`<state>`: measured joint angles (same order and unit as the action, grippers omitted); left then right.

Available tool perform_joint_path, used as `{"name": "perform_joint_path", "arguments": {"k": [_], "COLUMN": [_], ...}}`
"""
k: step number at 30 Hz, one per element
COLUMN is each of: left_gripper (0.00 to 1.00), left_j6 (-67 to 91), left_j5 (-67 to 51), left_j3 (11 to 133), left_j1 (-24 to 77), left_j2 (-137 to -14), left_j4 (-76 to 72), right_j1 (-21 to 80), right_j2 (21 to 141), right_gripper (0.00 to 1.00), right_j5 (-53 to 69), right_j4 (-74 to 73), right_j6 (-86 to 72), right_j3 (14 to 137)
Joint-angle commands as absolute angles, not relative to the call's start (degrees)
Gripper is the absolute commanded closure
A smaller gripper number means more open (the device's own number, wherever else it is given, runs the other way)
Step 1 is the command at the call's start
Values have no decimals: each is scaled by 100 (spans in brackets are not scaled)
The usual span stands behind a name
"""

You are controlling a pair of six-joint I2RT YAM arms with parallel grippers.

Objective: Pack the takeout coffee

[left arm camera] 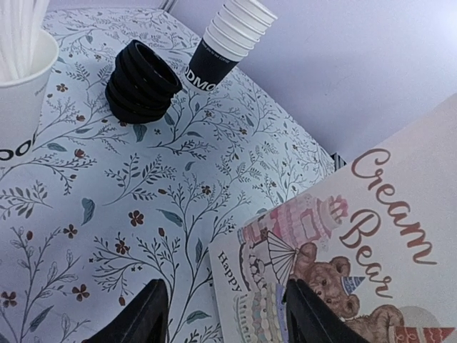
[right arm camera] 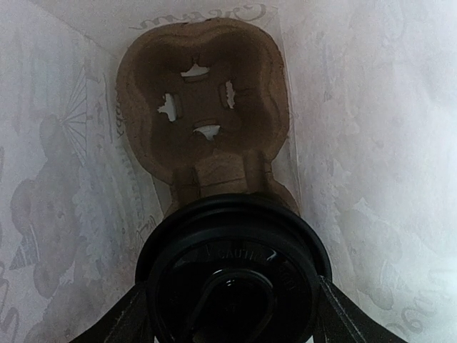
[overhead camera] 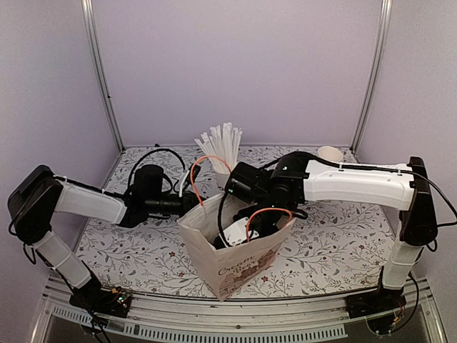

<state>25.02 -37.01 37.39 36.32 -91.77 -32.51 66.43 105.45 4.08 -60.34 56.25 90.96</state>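
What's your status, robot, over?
Right jaws clamp the takeout coffee inside the bag. Left jaws open beside it. Cardboard carrier below, nothing blocking.

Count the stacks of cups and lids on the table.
2. A black lid stack stands right of the straw cup in the left wrist view; the cup stack stands just beyond it. Others may be hidden.

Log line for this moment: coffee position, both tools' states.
right tool: shut on takeout coffee | coffee: inside paper bag, over cardboard carrier | left tool: open, beside bag's outside corner
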Motion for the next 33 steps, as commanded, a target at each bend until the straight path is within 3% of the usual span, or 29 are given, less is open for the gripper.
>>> {"name": "perform_joint_path", "arguments": {"k": [1, 15, 23, 33], "left_gripper": [41, 41, 39, 38], "left_j6": [2334, 2277, 2188, 1816], "left_j5": [-3533, -3320, -2963, -2676], "left_j3": [3743, 4006, 4377, 4436], "left_j1": [3527, 3482, 3485, 3488], "left_j2": [-8827, -8266, -7385, -6775], "left_j4": [-2908, -2041, -945, -100], "right_j1": [6621, 6460, 6462, 6461], "right_j2": [11197, 11808, 11504, 11408], "right_gripper": [55, 55, 54, 38], "right_j5": [900, 906, 707, 618], "right_j4": [-6696, -6924, -6824, -7141], "right_j6": [5427, 5217, 5041, 4842], "right_j3": [8910, 9248, 9417, 10183]}}
